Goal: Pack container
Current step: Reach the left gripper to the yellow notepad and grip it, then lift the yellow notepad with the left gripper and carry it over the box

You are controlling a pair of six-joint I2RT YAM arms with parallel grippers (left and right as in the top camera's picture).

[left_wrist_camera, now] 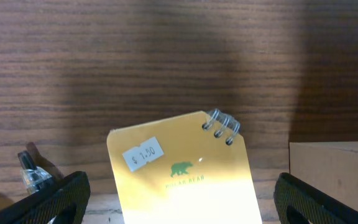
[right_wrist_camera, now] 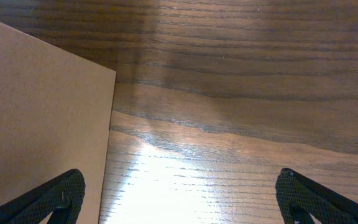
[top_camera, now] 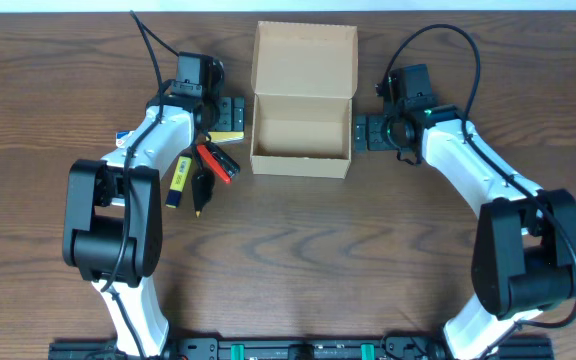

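The container (top_camera: 303,100) is a tan cardboard box at the back middle of the table, its flap lid open toward the far side and nothing visible inside. My left gripper (top_camera: 230,117) hangs open just left of it, above a yellow spiral notepad (left_wrist_camera: 179,165) with a price sticker and a green bear; the notepad lies flat between the fingers (left_wrist_camera: 61,196), untouched. My right gripper (top_camera: 365,132) stands open beside the box's right wall (right_wrist_camera: 42,124), with only bare table between its fingertips (right_wrist_camera: 312,196).
Left of the box lie a red item (top_camera: 218,162), a yellow-and-blue marker (top_camera: 178,182) and a black pen (top_camera: 200,190). A blue-and-white item (top_camera: 123,138) peeks out under the left arm. The box's corner (left_wrist_camera: 334,165) is close to the left gripper's right finger.
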